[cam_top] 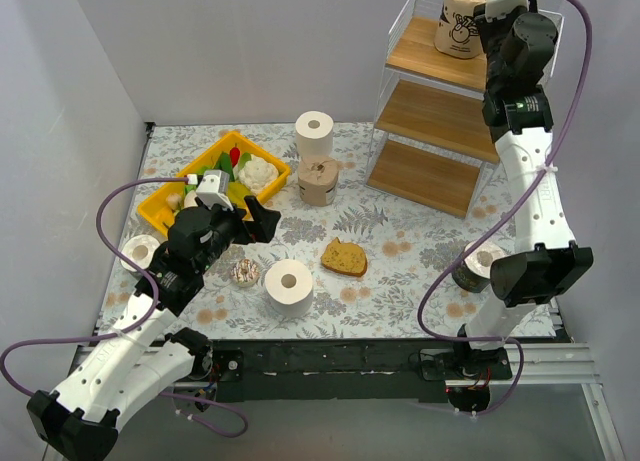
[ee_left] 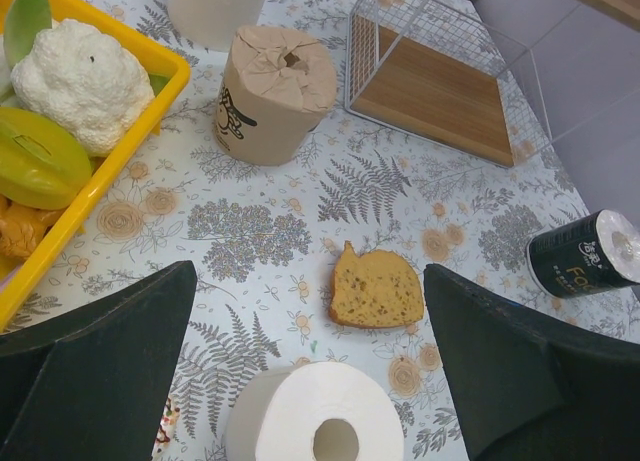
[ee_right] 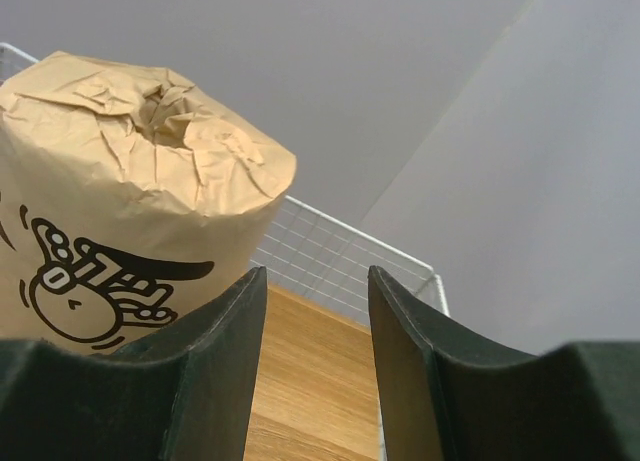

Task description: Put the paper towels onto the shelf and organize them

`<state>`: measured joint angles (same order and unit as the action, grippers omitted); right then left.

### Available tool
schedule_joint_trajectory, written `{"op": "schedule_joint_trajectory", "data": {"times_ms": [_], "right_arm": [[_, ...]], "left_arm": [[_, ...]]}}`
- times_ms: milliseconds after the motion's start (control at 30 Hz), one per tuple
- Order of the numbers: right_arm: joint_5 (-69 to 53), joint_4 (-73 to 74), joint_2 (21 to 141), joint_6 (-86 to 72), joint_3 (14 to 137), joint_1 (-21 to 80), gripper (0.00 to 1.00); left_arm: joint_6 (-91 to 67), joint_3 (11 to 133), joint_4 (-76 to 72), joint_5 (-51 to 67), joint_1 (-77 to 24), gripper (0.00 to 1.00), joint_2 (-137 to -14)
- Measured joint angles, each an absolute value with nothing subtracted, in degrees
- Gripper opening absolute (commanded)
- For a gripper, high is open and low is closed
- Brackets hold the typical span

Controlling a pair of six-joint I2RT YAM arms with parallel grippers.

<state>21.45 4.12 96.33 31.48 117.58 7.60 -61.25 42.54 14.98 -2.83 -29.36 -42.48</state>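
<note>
Right fingers parted, two tan rolls

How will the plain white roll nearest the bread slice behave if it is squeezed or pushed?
The white roll is probably light and soft: it is bare wound paper with a hollow core, so a hard squeeze may dent it. Standing on its flat end, it should slide rather than roll; tipped over, it would likely roll.

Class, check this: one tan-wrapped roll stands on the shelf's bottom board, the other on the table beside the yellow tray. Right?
No. The top external view shows that tan-wrapped roll on the top board of the shelf, not the bottom. The other tan roll does stand on the table beside the yellow tray.
</note>
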Motion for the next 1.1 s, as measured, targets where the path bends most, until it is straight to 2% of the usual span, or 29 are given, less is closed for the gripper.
{"op": "schedule_joint_trajectory", "data": {"times_ms": [533, 867, 1100], "right_arm": [[-0.86, 4.67, 97.6, 26.28, 111.5, 6.13, 0.53], [-9.37, 7.25, 96.01, 23.27, 111.53, 6.13, 0.56], [-11.05, 12.27, 88.42, 12.58, 110.08, 7.53, 0.52]], "left_arm": [[-61.04, 42.57, 14.98, -2.83, -29.36, 0.98, -41.95], [-60.88, 42.54, 14.98, -2.83, -29.36, 0.98, -41.95], [-60.86, 42.57, 14.98, -2.83, -29.36, 0.98, -41.91]]}}
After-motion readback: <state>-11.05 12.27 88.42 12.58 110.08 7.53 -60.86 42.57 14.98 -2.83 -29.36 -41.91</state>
